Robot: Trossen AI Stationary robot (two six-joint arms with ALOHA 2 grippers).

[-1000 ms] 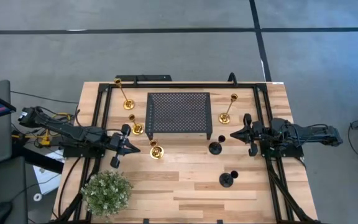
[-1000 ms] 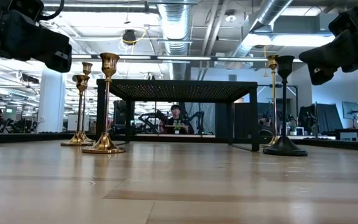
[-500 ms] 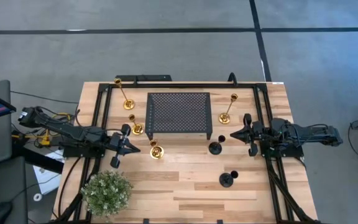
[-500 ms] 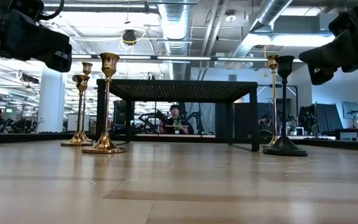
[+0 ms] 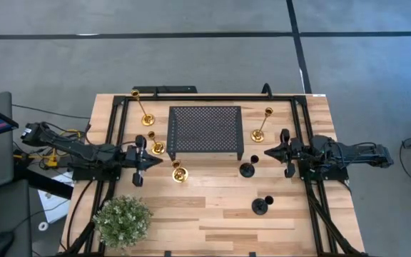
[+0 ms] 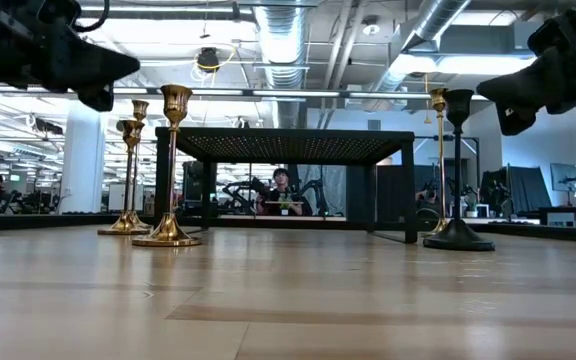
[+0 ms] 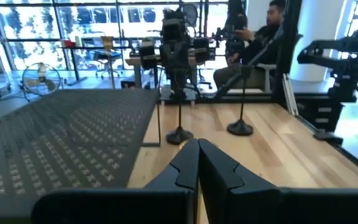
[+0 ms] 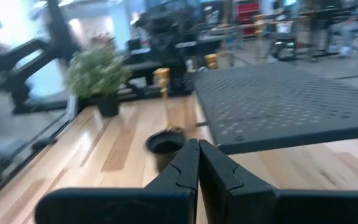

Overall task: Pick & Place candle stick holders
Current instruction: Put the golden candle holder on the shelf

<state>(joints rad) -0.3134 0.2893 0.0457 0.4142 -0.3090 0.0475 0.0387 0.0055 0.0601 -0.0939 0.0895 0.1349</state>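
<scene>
Six candle stick holders stand upright on their round bases on the wooden table. A tall gold one point(image 5: 147, 118) is at the far left, another tall gold one point(image 5: 260, 133) at the far right. Two short gold ones point(image 5: 157, 147) point(image 5: 180, 173) stand left of centre, two black ones point(image 5: 247, 169) point(image 5: 260, 206) right of centre. My left gripper point(image 5: 155, 160) is shut and empty, above the table beside the short gold holders. My right gripper point(image 5: 267, 153) is shut and empty, just right of the farther black holder.
A black perforated metal stand point(image 5: 205, 130) fills the far middle of the table. A green potted plant point(image 5: 123, 220) stands at the near left corner. Black frame rails point(image 5: 116, 143) run along both sides. Bare wood lies along the near edge.
My left gripper has turned about its wrist and shifted a little toward the table's far edge, staying beside the short gold holders. The holders have not moved.
</scene>
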